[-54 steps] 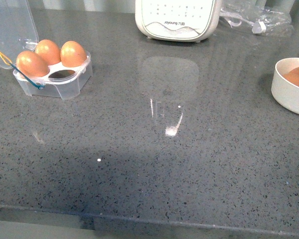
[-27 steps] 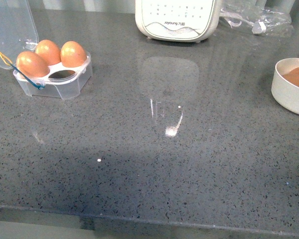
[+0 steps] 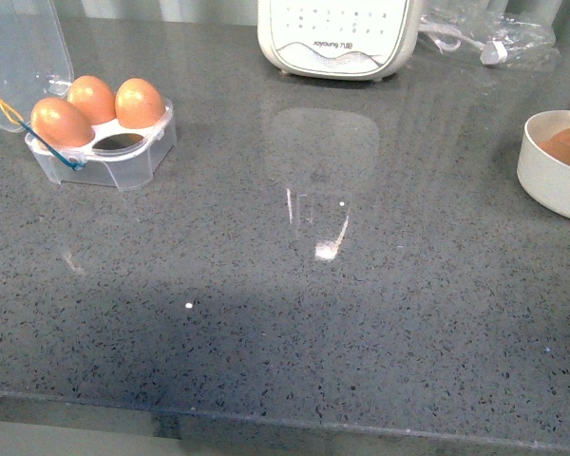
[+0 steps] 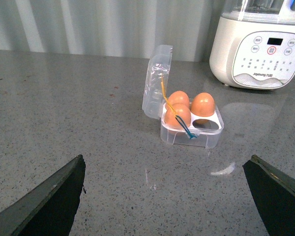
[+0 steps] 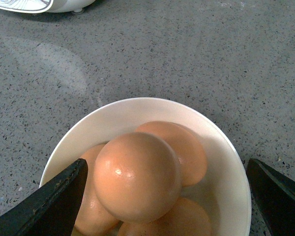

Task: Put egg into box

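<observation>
At the far left of the desk (image 3: pixel 294 313), the box (image 3: pixel 123 163) is standing with its clear lid (image 3: pixel 19 47) open and upright. Three eggs (image 3: pixel 92 98) are sitting in it, and one cell is lying empty. Our left jaws are hanging spread wide, well apart from the box, holding nothing. A white appliance (image 3: pixel 337 38) is standing at the back. At the right edge, a bowl (image 3: pixel 549 180) is holding brown eggs. Our right jaws are hovering spread wide on both sides of the top egg (image 5: pixel 137 177).
</observation>
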Controlling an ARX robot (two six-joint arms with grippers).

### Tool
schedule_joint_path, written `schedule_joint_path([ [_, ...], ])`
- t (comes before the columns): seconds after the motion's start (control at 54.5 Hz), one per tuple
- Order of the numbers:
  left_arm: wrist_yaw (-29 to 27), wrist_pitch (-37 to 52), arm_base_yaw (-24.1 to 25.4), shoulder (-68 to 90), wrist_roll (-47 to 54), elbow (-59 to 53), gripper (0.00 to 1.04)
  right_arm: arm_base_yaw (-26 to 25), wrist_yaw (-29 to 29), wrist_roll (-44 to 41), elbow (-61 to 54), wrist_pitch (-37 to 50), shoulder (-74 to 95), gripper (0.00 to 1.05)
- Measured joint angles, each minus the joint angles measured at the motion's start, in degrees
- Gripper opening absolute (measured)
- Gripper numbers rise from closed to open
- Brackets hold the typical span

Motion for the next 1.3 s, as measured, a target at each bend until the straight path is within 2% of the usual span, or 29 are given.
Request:
schedule_joint_path([
  [0.147, 0.0, 0.0, 0.0, 0.0, 0.0, 0.0, 0.98, 0.0, -0.3, 0.0, 0.0, 0.0, 0.0, 0.97],
  [0.349, 0.0, 0.0, 0.0, 0.0, 0.0, 0.0, 0.98, 0.1, -0.3, 0.0, 0.0, 0.0, 0.0, 0.71],
  [0.441, 0.0, 0.0, 0.0, 0.0, 0.0, 0.0, 0.98, 0.5, -0.3, 0.0, -0.1, 0.0, 0.0, 0.55],
  [0.551, 0.0, 0.0, 0.0, 0.0, 0.0, 0.0, 0.98, 0.8, -0.3, 0.0, -0.4, 0.0, -0.5, 0.45],
  [1.028, 0.0, 0.0, 0.0, 0.0, 0.0, 0.0, 0.98, 3.6, 1.2, 2.1, 1.5, 1.8, -5.6, 0.44],
  [1.175, 0.0, 0.0, 0.0, 0.0, 0.0, 0.0, 0.98, 7.0, 1.8, 7.8, 7.5, 3.8, -2.3, 0.44],
  [1.303, 0.0, 0.0, 0.0, 0.0, 0.0, 0.0, 0.98, 12.6, 2.1, 14.1, 15.1, 5.1, 4.5, 0.44],
])
